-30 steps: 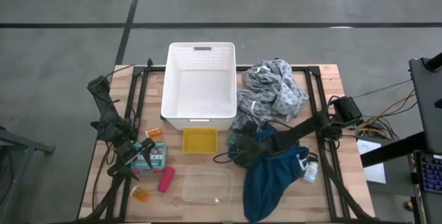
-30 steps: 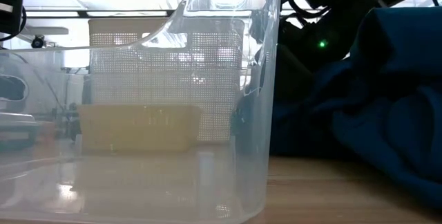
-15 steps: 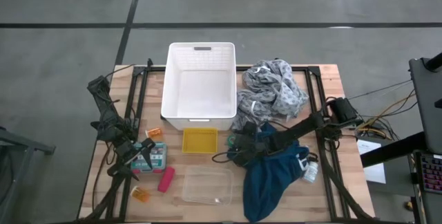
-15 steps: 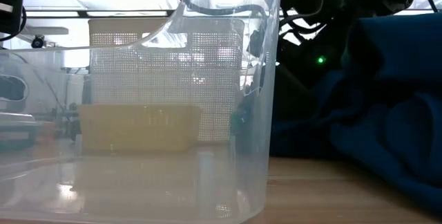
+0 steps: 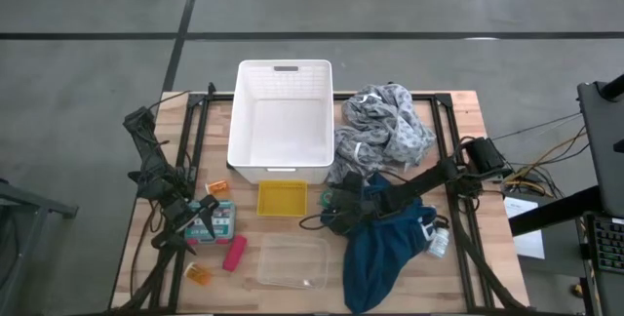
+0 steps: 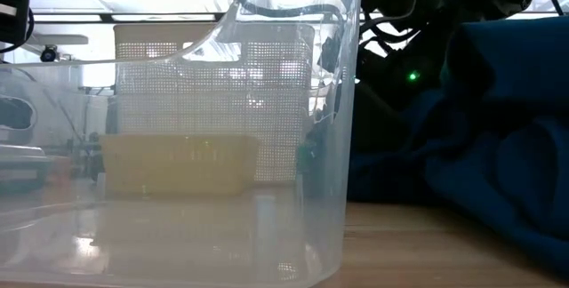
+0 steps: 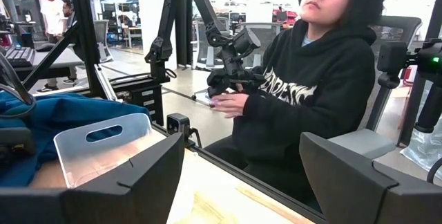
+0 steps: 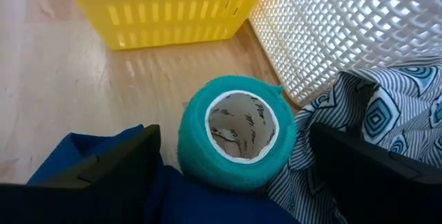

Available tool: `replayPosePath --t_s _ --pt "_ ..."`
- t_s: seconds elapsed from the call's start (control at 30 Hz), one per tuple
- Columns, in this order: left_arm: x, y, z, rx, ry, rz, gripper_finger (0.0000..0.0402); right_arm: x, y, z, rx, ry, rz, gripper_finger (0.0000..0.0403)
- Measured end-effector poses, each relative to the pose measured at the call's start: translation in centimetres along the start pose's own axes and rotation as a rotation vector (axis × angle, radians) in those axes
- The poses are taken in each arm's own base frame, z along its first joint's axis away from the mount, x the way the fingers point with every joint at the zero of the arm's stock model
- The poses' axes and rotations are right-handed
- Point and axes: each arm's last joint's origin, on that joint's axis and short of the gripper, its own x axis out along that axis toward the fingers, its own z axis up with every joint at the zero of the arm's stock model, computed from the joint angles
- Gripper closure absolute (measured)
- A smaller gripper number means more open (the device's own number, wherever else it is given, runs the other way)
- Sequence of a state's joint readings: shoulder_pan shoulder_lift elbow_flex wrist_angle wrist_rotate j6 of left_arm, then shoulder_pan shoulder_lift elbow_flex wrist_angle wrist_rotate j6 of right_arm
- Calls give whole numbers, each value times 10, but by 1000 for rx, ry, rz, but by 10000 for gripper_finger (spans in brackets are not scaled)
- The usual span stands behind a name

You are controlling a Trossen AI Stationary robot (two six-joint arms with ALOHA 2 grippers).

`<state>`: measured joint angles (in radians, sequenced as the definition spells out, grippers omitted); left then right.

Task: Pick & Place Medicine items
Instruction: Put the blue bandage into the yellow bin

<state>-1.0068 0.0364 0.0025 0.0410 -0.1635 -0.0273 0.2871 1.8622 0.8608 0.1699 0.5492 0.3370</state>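
Observation:
A teal-green roll (image 8: 237, 141) sits by the white basket's corner, its hollow core facing my right wrist camera and its lower edge hidden behind the blue cloth (image 5: 382, 248). My right gripper (image 5: 332, 207) is open; its fingers (image 8: 103, 175) stand on either side of the roll with gaps showing. At the table's left lie two orange bottles (image 5: 217, 187) (image 5: 199, 275), a white-and-teal box (image 5: 223, 220) and a pink cylinder (image 5: 234, 253). My left gripper (image 5: 200, 220) waits open beside the box, holding nothing. A white bottle (image 5: 438, 243) lies near the right edge.
A white basket (image 5: 281, 121) stands at the back, a small yellow basket (image 5: 282, 198) in front of it and a clear tub (image 5: 291, 262) near the front edge. A grey patterned cloth (image 5: 385, 126) is heaped at the back right. A person (image 7: 311, 92) sits beyond the near edge.
My right gripper has sunk a little toward the roll, still open, and has kept still for the last half second. The blue cloth beside it has shifted slightly.

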Motion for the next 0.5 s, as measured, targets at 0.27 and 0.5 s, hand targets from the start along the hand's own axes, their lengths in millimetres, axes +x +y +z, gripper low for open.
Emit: replayPosePath --t_s 0.27,0.5 --pt "0 0 0 0 0 1 110 0 0 0 0 0 1 54" --pt "0 0 0 0 0 0 110 0 0 0 -1 -1 0 117"
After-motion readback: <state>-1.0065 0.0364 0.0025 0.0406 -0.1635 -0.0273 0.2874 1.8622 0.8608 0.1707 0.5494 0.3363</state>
